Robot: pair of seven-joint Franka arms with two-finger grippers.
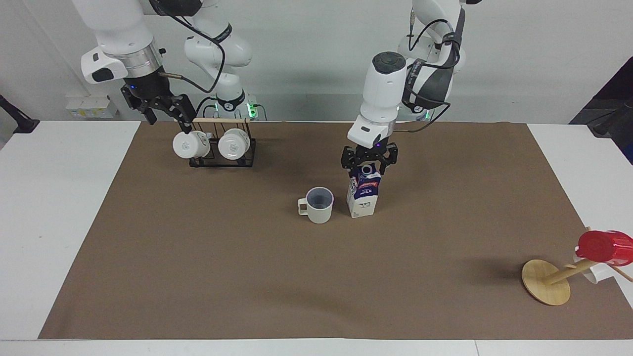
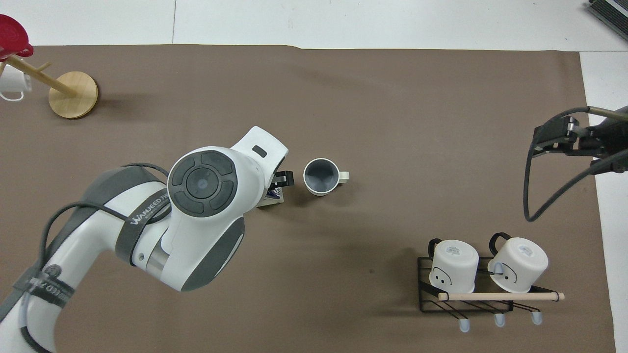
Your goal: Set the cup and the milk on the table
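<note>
left gripper (image 1: 368,165): over the milk (image 1: 364,194), fingers spread to either side of its capped top, not gripping it. milk: upright on the table (image 1: 316,277), mid-mat. cup (image 1: 317,204): upright just beside the milk, toward the right arm's end. right gripper (image 1: 165,114): waiting, fingers apart, raised at the end of the mug rack (image 1: 223,145). red cup (image 1: 604,246): on an upright wooden stand (image 1: 546,282).

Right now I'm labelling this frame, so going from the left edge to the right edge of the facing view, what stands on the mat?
Mug rack → cup → milk → wooden cup stand → red cup hanging on it.
</note>
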